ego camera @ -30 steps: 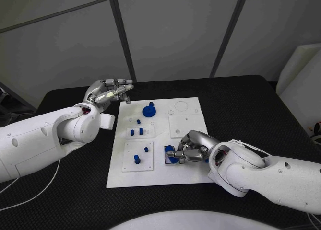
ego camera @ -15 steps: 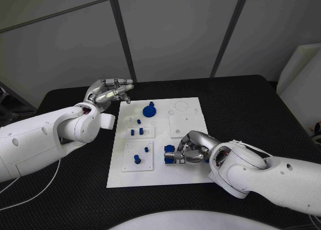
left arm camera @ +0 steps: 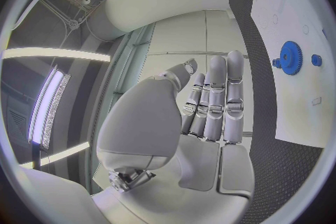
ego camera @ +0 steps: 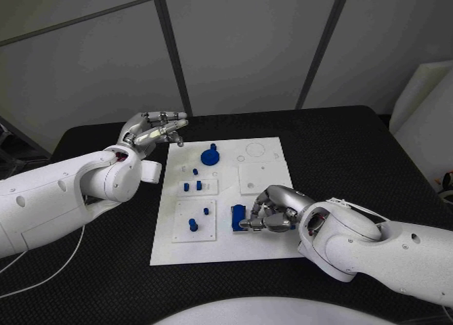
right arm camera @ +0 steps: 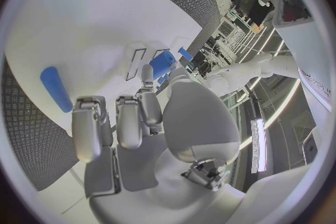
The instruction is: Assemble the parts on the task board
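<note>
Board [ego camera: 255, 250] lies white in the middle of the head frame, and my right hand [ego camera: 272, 211] sits low and right of centre on it, fingers curled in, thumb tip at the side of a blue block [ego camera: 240, 218] at a recess in the board's lower part; I judge the block pushed, not held. My left hand [ego camera: 153, 128] hangs in the upper left, off the board's corner, fingers loosely bent and holding nothing. Small blue pegs [ego camera: 193, 186] stand left of centre, and a blue gear [ego camera: 210, 157] sits above them. From my left wrist, my left hand [left arm camera: 203, 112] shows fingers straight and empty, with the gear [left arm camera: 289, 57] at the right edge. From my right wrist, my right hand [right arm camera: 140, 123] touches the block [right arm camera: 162, 63], and a loose blue bar [right arm camera: 55, 88] lies at the left, which the head frame barely shows. These parts look light, stiff and slick, so I would grip the flat sides.
</note>
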### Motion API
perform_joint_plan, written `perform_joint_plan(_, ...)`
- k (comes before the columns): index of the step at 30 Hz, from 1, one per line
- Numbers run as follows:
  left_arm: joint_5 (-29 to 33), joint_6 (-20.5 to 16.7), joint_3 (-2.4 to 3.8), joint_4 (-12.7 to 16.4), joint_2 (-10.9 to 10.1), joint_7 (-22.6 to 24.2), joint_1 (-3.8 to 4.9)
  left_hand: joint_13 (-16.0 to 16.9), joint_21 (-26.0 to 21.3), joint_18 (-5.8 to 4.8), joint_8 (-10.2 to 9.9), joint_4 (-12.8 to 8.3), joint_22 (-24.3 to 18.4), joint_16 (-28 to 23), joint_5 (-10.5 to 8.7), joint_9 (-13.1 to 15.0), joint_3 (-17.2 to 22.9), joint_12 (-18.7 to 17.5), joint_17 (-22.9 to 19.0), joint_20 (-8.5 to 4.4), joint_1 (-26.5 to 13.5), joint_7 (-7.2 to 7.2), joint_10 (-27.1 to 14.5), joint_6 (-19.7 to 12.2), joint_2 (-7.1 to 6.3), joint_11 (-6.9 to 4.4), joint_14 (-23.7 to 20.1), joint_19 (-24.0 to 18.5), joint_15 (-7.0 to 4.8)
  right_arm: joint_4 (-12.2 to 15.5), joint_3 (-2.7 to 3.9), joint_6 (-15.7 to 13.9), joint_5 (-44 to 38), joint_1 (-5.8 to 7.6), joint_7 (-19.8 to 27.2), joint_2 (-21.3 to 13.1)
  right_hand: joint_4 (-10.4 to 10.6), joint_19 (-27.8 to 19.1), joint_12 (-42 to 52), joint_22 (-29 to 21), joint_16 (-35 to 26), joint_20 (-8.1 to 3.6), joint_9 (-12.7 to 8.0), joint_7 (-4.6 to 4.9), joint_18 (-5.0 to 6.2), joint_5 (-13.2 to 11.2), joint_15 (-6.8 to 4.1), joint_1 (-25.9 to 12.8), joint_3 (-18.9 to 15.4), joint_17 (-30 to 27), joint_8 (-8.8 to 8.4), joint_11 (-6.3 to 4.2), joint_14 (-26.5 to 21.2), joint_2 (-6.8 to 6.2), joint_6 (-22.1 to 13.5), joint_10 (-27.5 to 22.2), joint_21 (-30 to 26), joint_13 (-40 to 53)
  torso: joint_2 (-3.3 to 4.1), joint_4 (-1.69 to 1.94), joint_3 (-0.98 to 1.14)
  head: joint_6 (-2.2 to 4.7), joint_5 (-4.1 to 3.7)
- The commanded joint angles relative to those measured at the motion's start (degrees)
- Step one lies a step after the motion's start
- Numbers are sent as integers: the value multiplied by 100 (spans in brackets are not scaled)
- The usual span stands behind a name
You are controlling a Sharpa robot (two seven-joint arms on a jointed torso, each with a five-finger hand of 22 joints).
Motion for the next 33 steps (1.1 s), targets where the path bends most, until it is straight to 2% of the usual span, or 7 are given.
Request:
perform_joint_plan(1,5,66,4,7,2,12,6,-7,-18,-62,30,-7,10,32,-31,-7,-19,32,-7,2,-2,17,-37,-17,55,-12,-41,-38,-3,-70,1,143,-191,5,-64,26,20,522,-5,1418,31,-55,18,-41,-57,104,-43,71,-12,491,40,-29,403,54,21,33,46,9,0,17,-7,-1,-3)
perform_joint_plan(7,5,66,4,14,-13,9,5,-7,-18,-62,30,-7,10,32,-31,-7,-19,32,-7,2,-2,17,-37,-17,55,-12,-41,-38,-3,-151,1,252,-206,5,-128,62,-15,521,-16,1417,26,-73,60,-75,-56,283,-65,253,-30,486,100,-57,401,122,40,45,44,21,5,6,-5,-13,18)
perform_joint_plan(12,5,68,4,19,-24,3,5,-7,-18,-62,30,-7,10,32,-31,-7,-19,32,-7,2,-2,17,-37,-17,55,-12,-41,-38,-3,-151,1,318,-209,5,-131,46,-121,525,-15,1422,27,-92,93,-105,-57,332,-87,490,-21,493,145,-85,402,141,43,61,48,39,6,0,-4,-22,23)
perform_joint_plan(18,5,69,4,19,-34,-2,5,-8,-18,-62,34,-3,10,42,-30,-8,-25,40,-15,6,-11,19,-51,-26,62,-10,-49,-44,-1,-127,1,386,-13,5,-105,10,-297,528,-27,1426,27,-115,117,-128,-59,264,-109,826,7,498,172,-108,403,157,29,71,51,53,2,-6,-2,-33,20)
perform_joint_plan(20,5,70,4,19,-34,-2,4,-8,-18,-62,34,-3,10,42,-30,-8,-25,40,-15,6,-11,19,-51,-26,62,-10,-49,-44,-1,-119,1,396,25,5,-94,-17,-326,524,-38,1422,25,-120,119,-127,-57,123,-111,897,24,497,172,-109,402,181,24,70,47,52,0,9,-1,-31,15)
perform_joint_plan(28,5,66,4,17,-50,-4,4,-8,-18,-62,34,-3,10,42,-30,-8,-25,40,-15,6,-11,19,-51,-26,62,-10,-49,-44,-1,-70,1,369,74,5,0,-97,-316,519,-51,1416,16,-119,121,-114,-55,42,-106,886,-5,486,172,-100,399,157,17,69,42,50,0,2,0,-36,30)
perform_joint_plan(33,5,68,4,19,-50,-5,4,-8,-18,-62,34,-3,10,42,-30,-8,-25,40,-15,6,-11,19,-51,-26,62,-10,-49,-44,-1,-2,1,108,125,5,267,-178,-249,481,-113,1371,-21,-107,117,-79,-41,-19,-86,778,-98,433,154,-71,387,74,-29,36,2,7,4,6,-1,-34,27)
